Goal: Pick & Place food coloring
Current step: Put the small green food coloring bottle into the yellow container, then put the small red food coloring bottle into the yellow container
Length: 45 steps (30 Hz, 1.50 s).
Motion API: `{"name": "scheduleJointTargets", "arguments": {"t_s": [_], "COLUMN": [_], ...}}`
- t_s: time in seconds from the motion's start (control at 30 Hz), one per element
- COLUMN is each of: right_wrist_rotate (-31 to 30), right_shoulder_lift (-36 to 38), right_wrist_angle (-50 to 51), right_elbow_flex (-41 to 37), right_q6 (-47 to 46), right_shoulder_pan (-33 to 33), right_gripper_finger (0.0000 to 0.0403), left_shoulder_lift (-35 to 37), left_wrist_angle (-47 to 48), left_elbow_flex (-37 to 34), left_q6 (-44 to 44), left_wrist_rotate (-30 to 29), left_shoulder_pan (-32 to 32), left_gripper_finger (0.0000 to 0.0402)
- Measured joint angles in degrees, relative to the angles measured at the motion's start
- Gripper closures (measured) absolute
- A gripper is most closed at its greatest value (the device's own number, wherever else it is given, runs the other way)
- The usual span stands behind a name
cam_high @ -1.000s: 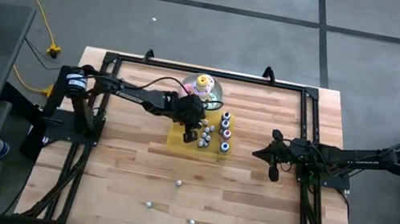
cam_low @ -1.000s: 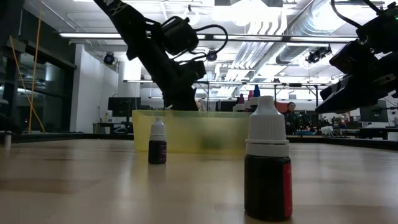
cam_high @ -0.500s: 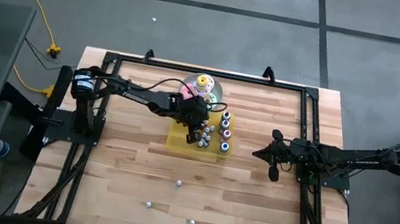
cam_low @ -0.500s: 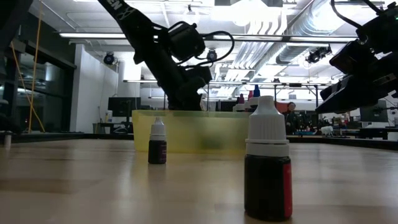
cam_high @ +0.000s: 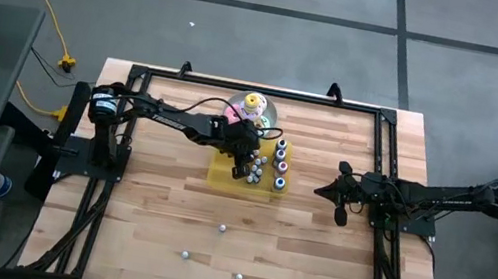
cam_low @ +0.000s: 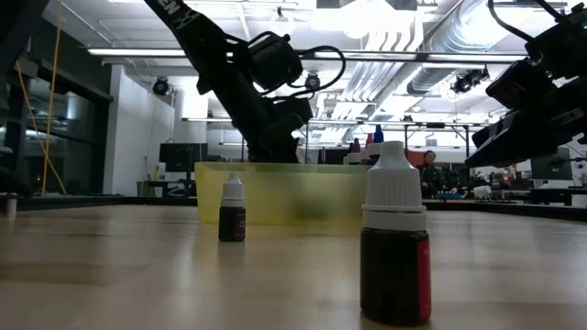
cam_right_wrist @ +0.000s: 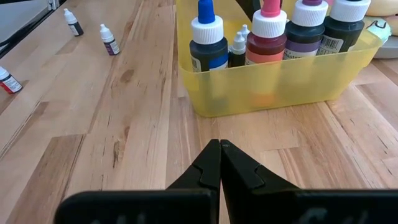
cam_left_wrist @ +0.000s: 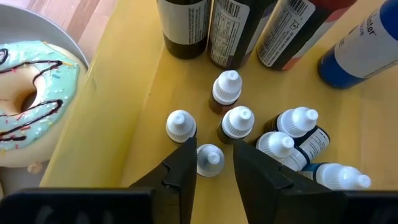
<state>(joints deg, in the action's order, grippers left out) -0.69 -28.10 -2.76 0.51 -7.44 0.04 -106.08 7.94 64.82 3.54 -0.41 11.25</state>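
The wooden table (cam_high: 310,261) carries a yellow tray (cam_high: 219,177) near its far middle, with a plate of ring toys (cam_high: 256,106) touching the tray's far side. The left arm reaches over the tray; its left gripper (cam_left_wrist: 211,158) hangs inside it with fingers parted, a small bottle (cam_left_wrist: 210,159) standing between them, released. More small bottles (cam_left_wrist: 238,122) cluster just beside it, and taller bottles (cam_right_wrist: 270,34) line the tray's right side. The right gripper (cam_right_wrist: 219,163) waits right of the tray, fingers pressed together, holding nothing. Three food coloring bottles (cam_high: 223,227) stand loose on the near half of the table
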Motion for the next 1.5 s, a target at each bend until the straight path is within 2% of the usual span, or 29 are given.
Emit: {"name": "scheduleJointTargets", "arguments": {"t_s": [0.4,0.57,0.67,0.77,0.9,1.03,1.3,1.5], "right_wrist_rotate": [0.0,0.0,0.0,0.0,0.0,0.0,0.0,0.0], "right_shoulder_lift": [0.0,0.0,0.0,0.0,0.0,0.0,0.0,0.0], "right_wrist_angle": [0.0,0.1,0.0,0.0,0.0,0.1,0.0,0.0], "right_elbow_flex": [0.0,0.0,0.0,0.0,0.0,0.0,0.0,0.0], "right_q6": [0.0,0.0,0.0,0.0,0.0,0.0,0.0,0.0], "right_shoulder_pan": [0.0,0.0,0.0,0.0,0.0,0.0,0.0,0.0], "right_gripper_finger": [0.0402,0.0402,0.0402,0.0402,0.0402,0.0402,0.0402,0.0402], "left_shoulder_lift": [1.5,5.1,7.6,11.3,17.1,23.7,38.6,47.1], "left_wrist_angle": [0.2,2.3,4.8,8.3,13.0,15.3,15.8,16.2], "left_elbow_flex": [-0.1,0.8,0.8,0.8,0.6,-2.3,-13.7,-18.4], "left_q6": [-0.6,-2.2,-3.6,-6.4,-9.6,-9.7,-4.8,-2.1], "left_wrist_rotate": [1.1,0.6,-1.7,-3.4,-2.9,-0.8,1.7,4.7], "left_shoulder_pan": [0.0,0.4,0.4,0.4,0.1,-1.2,-6.4,-10.7], "left_gripper_finger": [0.0296,0.0296,0.0295,0.0295,0.0289,0.0255,0.0156,0.0125]}}
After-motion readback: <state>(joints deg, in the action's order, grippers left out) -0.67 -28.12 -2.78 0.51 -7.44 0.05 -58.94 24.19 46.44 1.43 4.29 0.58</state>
